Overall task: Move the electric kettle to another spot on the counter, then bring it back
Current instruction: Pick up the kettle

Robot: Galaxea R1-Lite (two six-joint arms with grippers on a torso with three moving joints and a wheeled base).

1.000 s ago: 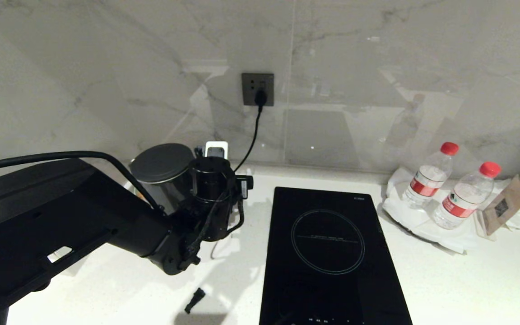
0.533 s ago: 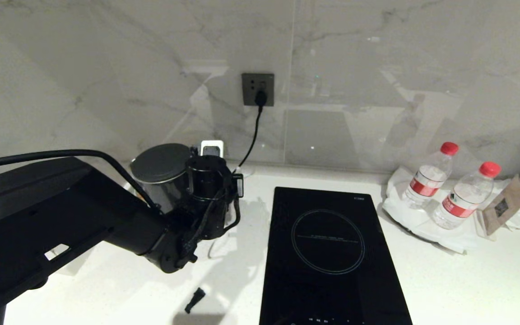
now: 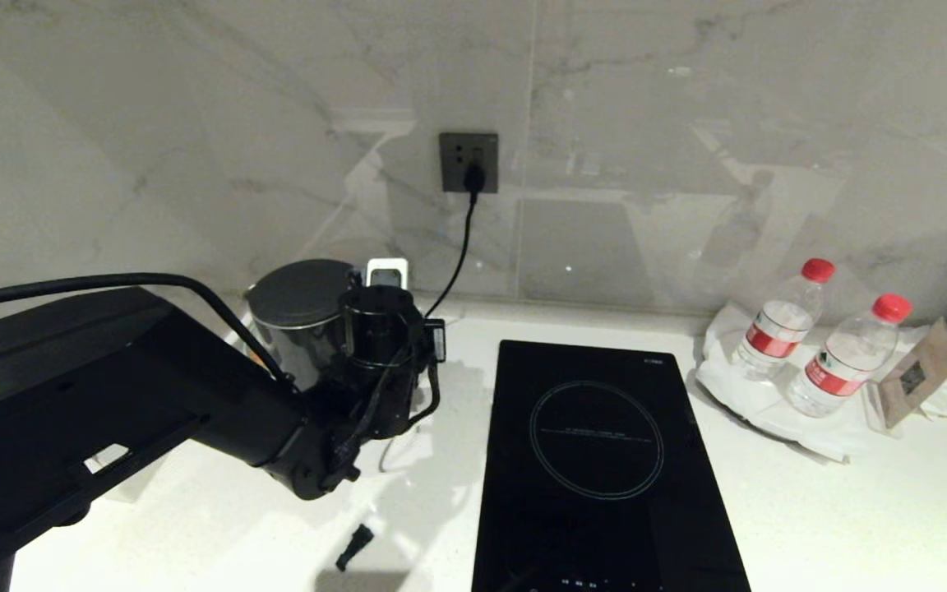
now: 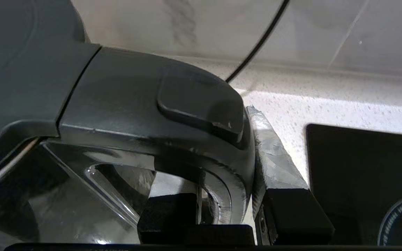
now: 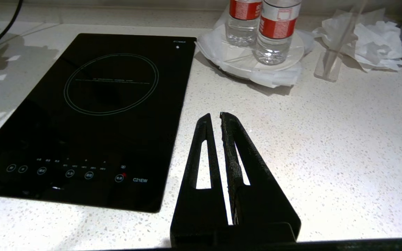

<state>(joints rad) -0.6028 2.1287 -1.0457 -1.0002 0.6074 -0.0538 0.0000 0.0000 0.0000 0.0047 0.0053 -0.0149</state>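
The electric kettle (image 3: 301,292), silvery with a flat grey lid, stands at the back left of the counter (image 3: 852,510) by the wall. My left arm reaches to it from the left, its wrist covering the kettle's right side. In the left wrist view my left gripper (image 4: 225,181) is shut on the kettle's curved handle (image 4: 187,115): one taped finger (image 4: 274,160) presses the handle's outer side, the other sits inside the handle loop. My right gripper (image 5: 213,116) hangs shut and empty over the counter, right of the hob.
A black glass hob (image 3: 605,460) is set into the counter right of the kettle. A cord (image 3: 461,247) runs from the wall socket (image 3: 469,162) down behind the kettle. Two water bottles (image 3: 778,325) and a card stand (image 3: 921,374) sit at the back right. A small black piece (image 3: 354,547) lies near the front.
The left wrist stayed in place and the jaws closed onto the kettle's handle. The kettle's lid has nudged a little to the right. The right arm stayed still.
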